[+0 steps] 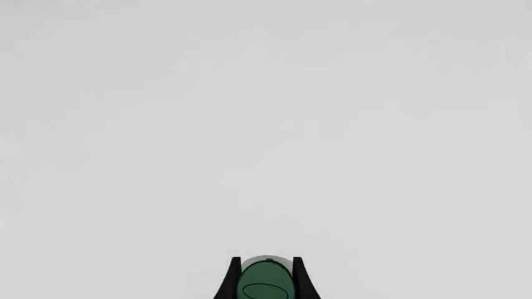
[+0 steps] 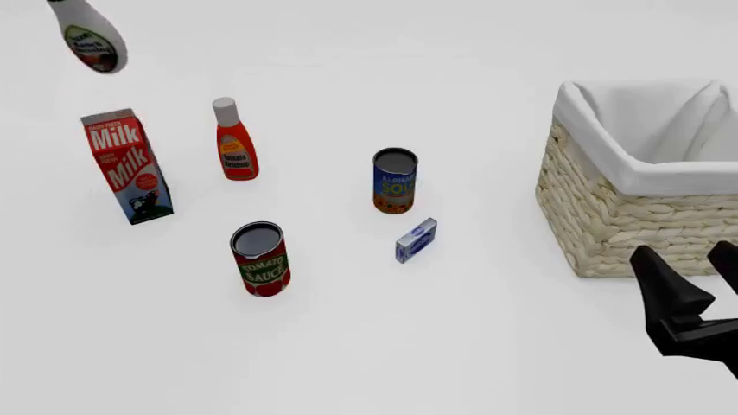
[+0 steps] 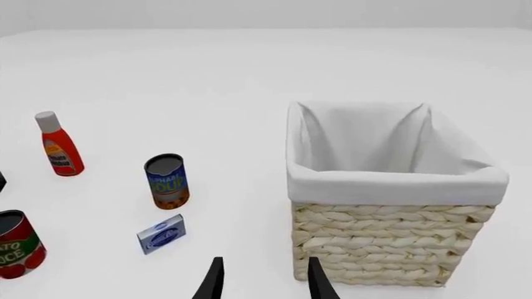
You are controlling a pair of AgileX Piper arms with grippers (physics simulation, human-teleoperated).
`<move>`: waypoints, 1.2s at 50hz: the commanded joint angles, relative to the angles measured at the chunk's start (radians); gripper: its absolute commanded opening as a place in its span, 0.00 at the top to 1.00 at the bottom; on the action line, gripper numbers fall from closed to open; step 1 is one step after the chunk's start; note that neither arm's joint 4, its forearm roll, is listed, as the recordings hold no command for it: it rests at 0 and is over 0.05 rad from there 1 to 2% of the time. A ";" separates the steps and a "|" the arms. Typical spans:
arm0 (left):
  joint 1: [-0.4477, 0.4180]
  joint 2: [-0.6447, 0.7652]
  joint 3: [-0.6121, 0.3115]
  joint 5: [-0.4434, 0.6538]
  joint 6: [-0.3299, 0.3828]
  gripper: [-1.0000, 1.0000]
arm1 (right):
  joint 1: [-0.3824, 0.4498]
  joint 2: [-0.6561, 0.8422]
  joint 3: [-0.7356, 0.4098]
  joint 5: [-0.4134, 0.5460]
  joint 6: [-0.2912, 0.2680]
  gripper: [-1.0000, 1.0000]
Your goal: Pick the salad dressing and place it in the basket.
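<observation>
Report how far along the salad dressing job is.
Done: the salad dressing is picked up. In the front view it hangs tilted in the air at the far left, and the left wrist view shows its green cap between the left gripper fingers. In hand: carrying it. Left: moving it across to the basket on the right, which holds nothing visible, and releasing it. The right gripper is open, idle.

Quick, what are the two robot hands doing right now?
Left end effector: closed on the white rounded plastic salad dressing bottle with dark green cap.
Right end effector: open, holding nothing.
</observation>
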 commanded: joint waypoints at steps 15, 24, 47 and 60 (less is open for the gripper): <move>-0.305 -0.183 -0.008 0.071 0.078 1.00 | 0.008 -0.027 0.000 0.020 0.007 0.00; -0.440 -0.227 0.076 0.043 0.095 1.00 | 0.005 -0.092 0.000 0.075 0.008 0.00; -0.668 -0.290 0.237 -0.034 0.101 1.00 | -0.006 -0.231 0.000 0.201 0.003 0.00; -0.764 -0.294 0.294 -0.061 0.097 1.00 | 0.001 -0.225 0.000 0.192 0.002 0.00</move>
